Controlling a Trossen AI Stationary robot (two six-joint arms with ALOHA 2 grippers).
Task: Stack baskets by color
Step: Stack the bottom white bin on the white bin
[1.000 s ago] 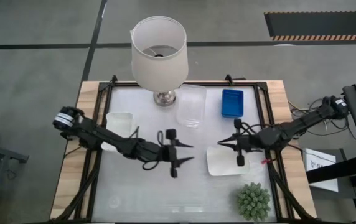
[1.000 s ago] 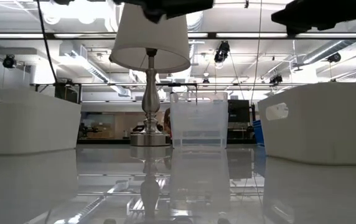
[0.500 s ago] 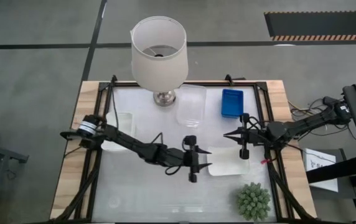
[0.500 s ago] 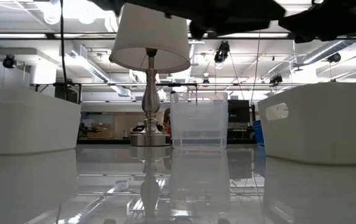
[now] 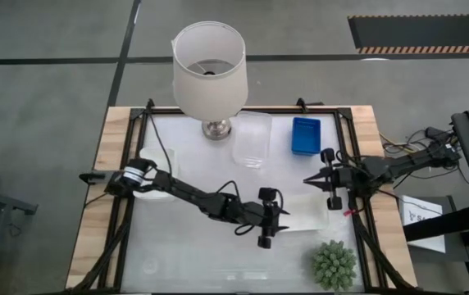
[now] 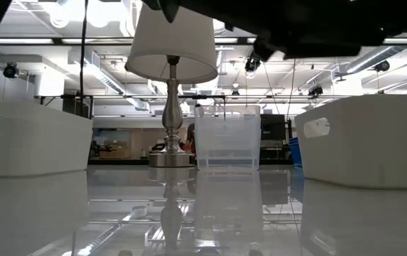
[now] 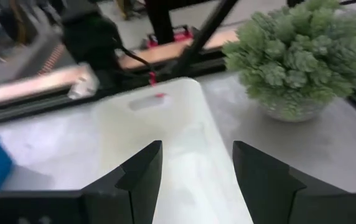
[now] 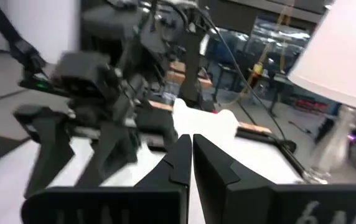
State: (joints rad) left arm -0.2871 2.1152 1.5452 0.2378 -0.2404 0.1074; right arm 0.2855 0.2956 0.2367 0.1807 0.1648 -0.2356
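Setting: robotics lab or industrial test hall. The counter [image 5: 218, 254] is a glossy white sheet on a wooden top, ringed by a black metal frame. Around the counter, bare grey concrete floor with dark seams; beyond its far right corner, a black mat with hazard striping [image 5: 421, 33]. Behind the table lamp [image 6: 171, 85] on the counter: exposed ceiling ducts, strip lights, hanging cables, equipment racks.

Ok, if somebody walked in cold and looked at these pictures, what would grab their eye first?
Probably the tall white lamp at the table's far edge, towering over everything. Next, the left hand, open, stretched across to the white basket on the right side, beside the spiky green plant at the near corner. The bright blue basket at the back right stands out for colour.
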